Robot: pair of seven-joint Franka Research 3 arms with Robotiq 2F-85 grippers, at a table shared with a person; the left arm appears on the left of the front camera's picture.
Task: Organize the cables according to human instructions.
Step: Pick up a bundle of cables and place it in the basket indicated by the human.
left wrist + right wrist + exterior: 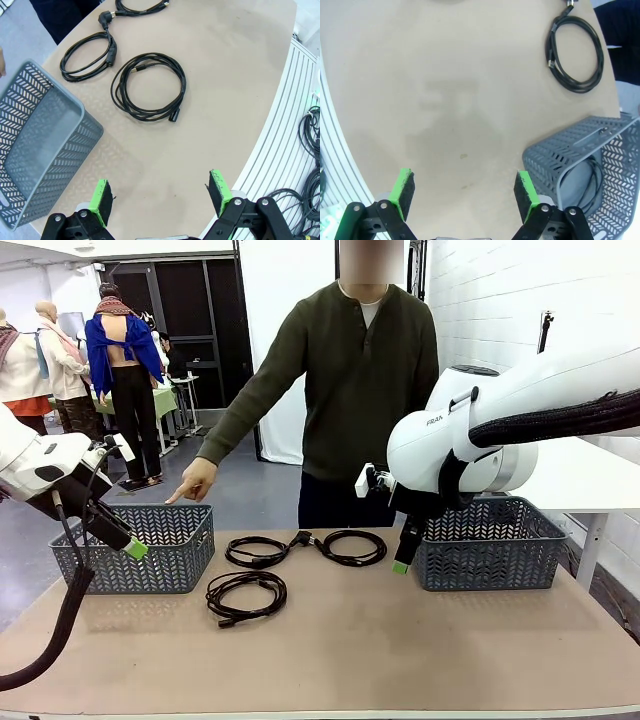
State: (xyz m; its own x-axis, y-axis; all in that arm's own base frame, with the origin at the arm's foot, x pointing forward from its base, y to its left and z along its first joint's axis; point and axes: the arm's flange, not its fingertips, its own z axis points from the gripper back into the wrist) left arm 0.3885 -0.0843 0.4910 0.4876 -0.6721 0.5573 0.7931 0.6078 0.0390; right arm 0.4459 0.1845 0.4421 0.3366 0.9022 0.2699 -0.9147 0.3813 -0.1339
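Left gripper (pixel 159 187) jaws wide open, nothing between the green pads; right gripper (pixel 465 187) same. Cables: thin smooth black cords in loose round coils with moulded plug ends. Coil 1 (pixel 117 92) lies straight ahead of left jaws, well apart; coil 2 (pixel 111 52) beyond it. Coil 3 (pixel 577 89) lies far ahead-right of right jaws. Coil 4 (pixel 594 185) is inside grey plastic lattice basket (pixel 555 150), just beside right pad. Matte beige table (pixel 445 100). Left of left jaws, second basket (pixel 45 150); hand (pixel 195 480) points at it.

White right arm (pixel 470 440), black ribbed hose (pixel 560 422), green pads (pixel 101 200) (lettering possibly "FRANKA").
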